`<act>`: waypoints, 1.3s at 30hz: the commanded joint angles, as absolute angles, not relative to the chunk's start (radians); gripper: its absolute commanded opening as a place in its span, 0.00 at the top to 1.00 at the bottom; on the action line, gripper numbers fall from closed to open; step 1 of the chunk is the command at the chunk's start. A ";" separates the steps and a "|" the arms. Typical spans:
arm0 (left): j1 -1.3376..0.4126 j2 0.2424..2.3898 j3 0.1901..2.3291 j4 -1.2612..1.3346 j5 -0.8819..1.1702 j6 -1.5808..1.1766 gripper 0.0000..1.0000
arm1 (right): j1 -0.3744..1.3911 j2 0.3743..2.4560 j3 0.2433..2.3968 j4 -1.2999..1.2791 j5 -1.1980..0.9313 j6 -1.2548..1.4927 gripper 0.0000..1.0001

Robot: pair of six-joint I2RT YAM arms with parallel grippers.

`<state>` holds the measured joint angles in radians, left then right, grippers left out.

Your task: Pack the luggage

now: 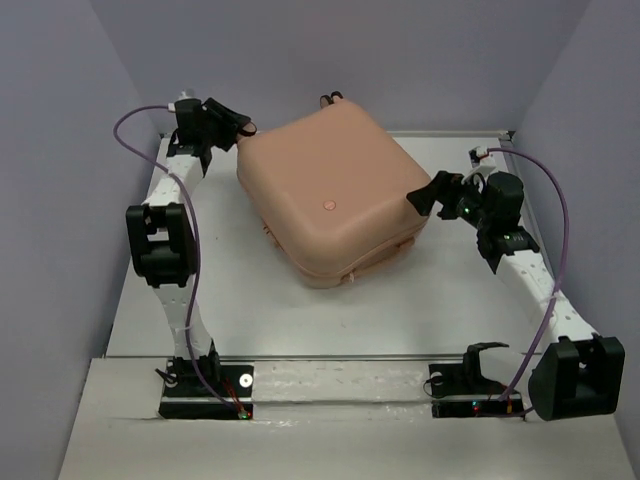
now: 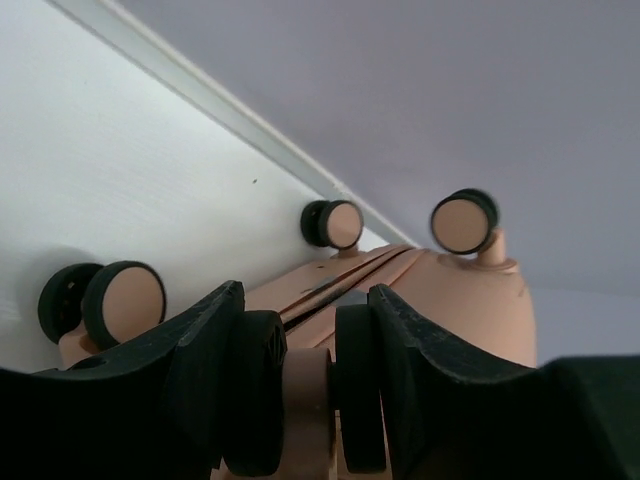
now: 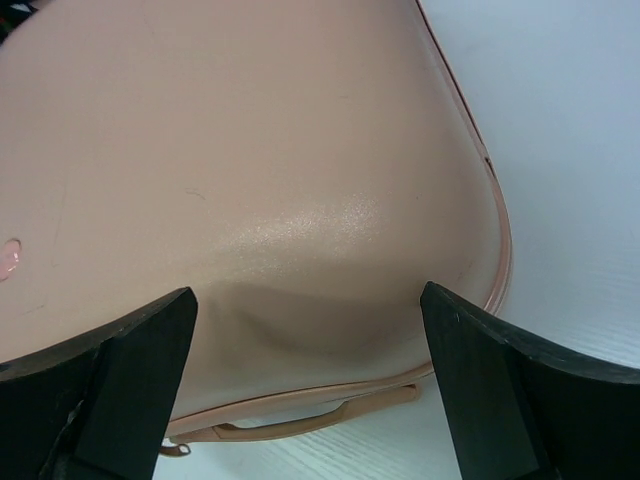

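Note:
The peach-pink luggage (image 1: 330, 195) lies closed on the white table (image 1: 240, 300), its round dimple (image 1: 327, 205) facing up. My left gripper (image 1: 238, 130) is at its far left corner. In the left wrist view the left gripper (image 2: 305, 330) is shut on a caster wheel (image 2: 305, 400), with three other wheels, such as one (image 2: 333, 223) near the wall, showing. My right gripper (image 1: 432, 193) is open at the luggage's right corner. In the right wrist view the right gripper (image 3: 308, 295) hovers just over the shell (image 3: 250, 150), above the side handle (image 3: 300, 425).
Lilac walls (image 1: 70, 120) close in the table on the left, back and right. A raised rail (image 2: 200, 95) runs along the table's far edge behind the wheels. Both arm bases (image 1: 205, 390) are bolted at the near edge.

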<state>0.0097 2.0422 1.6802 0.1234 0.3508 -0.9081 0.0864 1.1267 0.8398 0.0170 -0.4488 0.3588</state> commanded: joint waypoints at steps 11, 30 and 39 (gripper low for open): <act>-0.035 1.746 1.747 0.198 0.453 -0.925 0.94 | 0.129 1.171 0.871 0.003 -0.511 0.391 0.00; 0.069 1.910 1.638 0.207 0.468 -0.873 0.94 | 0.559 0.916 0.820 -0.172 -0.470 0.321 0.50; 0.075 1.983 1.721 0.158 0.474 -0.871 0.94 | 0.723 0.936 0.603 -0.023 -0.270 0.345 0.46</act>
